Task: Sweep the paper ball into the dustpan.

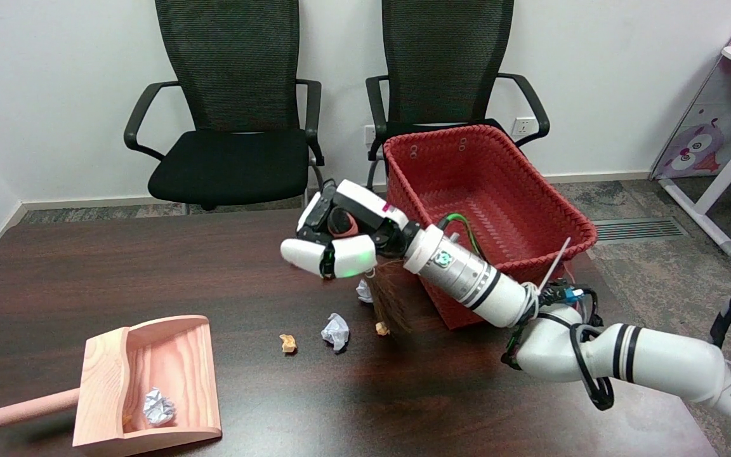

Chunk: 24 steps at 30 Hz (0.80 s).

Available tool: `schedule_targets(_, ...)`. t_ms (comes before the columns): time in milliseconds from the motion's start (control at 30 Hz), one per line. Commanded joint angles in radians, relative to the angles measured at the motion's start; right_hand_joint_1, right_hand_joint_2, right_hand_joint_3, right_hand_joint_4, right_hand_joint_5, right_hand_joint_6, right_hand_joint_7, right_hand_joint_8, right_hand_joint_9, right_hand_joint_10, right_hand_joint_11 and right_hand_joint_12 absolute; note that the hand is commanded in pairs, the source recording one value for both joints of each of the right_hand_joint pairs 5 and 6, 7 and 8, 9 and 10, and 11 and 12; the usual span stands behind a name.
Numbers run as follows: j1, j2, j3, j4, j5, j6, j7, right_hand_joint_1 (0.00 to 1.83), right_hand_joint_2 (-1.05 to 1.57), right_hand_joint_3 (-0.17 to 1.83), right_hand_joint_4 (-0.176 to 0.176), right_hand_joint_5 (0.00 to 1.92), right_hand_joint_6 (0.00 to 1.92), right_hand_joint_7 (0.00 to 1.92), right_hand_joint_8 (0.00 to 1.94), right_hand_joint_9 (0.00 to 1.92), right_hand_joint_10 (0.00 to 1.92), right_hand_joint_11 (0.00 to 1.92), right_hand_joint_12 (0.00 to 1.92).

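1. The right hand (334, 238) hangs above the middle of the dark wooden table (150, 266), its fingers curled around the handle of a small brush (389, 303).
2. The brush hangs down from the hand, and its brown bristles touch or nearly touch the table just left of the red basket (499, 209).
3. A white paper ball (335, 331) lies on the table near and left of the bristles, apart from them.
4. A second white paper ball (364, 291) lies just beside the bristles on their far-left side, partly hidden by the hand.
5. A small orange scrap (287, 343) lies left of the first paper ball; another orange scrap (381, 328) lies at the bristle tips.
6. The wooden dustpan (175, 343) sits at the near left of the table, well apart from the brush, its handle pointing left.
7. A crumpled white paper ball (158, 407) already rests inside the dustpan near its back wall.
8. The red basket stands at the table's right far side, behind the right arm's forearm.
9. Two black office chairs (232, 114) stand beyond the table against the white wall.
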Motion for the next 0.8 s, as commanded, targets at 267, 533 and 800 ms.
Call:
schedule_targets(267,-0.014,-0.001,0.119,-0.045,-0.13,-0.293,-0.025,1.04,1.57,0.52,0.033,1.92,1.92,1.92,1.92,1.92,1.92,1.92,1.92)
schedule_targets(533,-0.012,-0.017,0.104,-0.047,-0.112,-0.336,-0.016,1.03,1.57,0.49,0.032,1.92,1.92,1.92,1.92,1.92,1.92,1.92,1.92)
schedule_targets(800,0.021,-0.077,0.036,0.037,-0.039,-0.294,0.045,1.02,1.57,0.38,0.026,1.92,1.92,1.92,1.92,1.92,1.92,1.92,1.92)
